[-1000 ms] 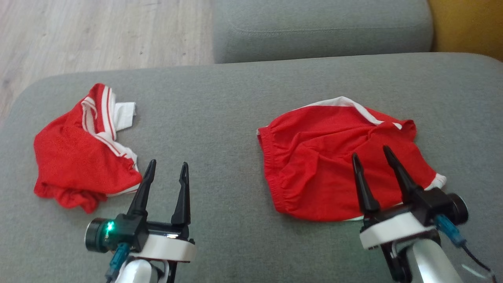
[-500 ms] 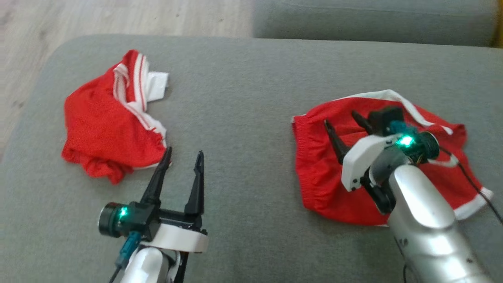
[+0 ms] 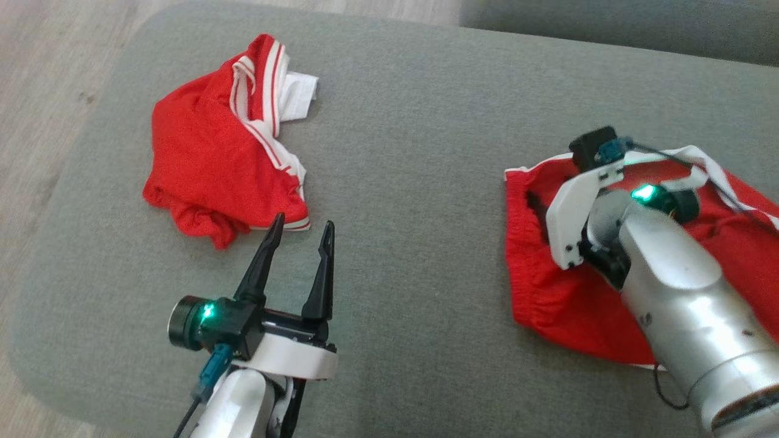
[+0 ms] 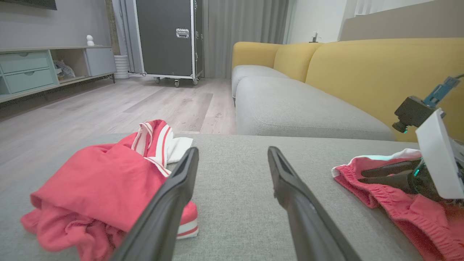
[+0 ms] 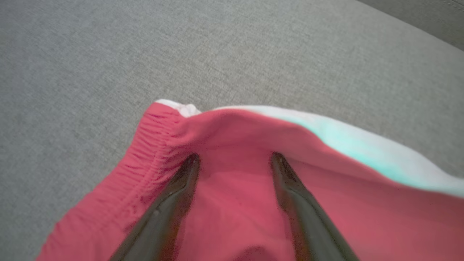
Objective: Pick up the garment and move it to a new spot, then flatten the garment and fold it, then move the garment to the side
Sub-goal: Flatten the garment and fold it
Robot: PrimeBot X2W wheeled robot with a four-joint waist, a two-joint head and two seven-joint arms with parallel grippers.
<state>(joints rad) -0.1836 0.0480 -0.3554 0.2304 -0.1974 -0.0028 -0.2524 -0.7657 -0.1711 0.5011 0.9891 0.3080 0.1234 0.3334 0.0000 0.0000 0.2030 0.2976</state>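
**Left:** a crumpled red garment [image 3: 219,158] with white stripes, apparently not the piece being worked, lies well apart from the work and blocks nothing. Just beside it the left gripper [image 3: 304,220] hovers over the grey seat cushion [image 3: 414,152], fingers spread and empty.

**Right:** the red shorts [image 3: 548,292], the garment addressed, lie rumpled toward the cushion's right side. The right gripper [image 5: 235,156] has its jaws apart, with the tips at the cloth just inside the elastic waistband [image 5: 152,141]. The blurred view leaves it unclear whether they press in.

The fabric looks thin, light and limp. It should bunch and droop when lifted, so the gathered waistband likely offers the firmest hold.
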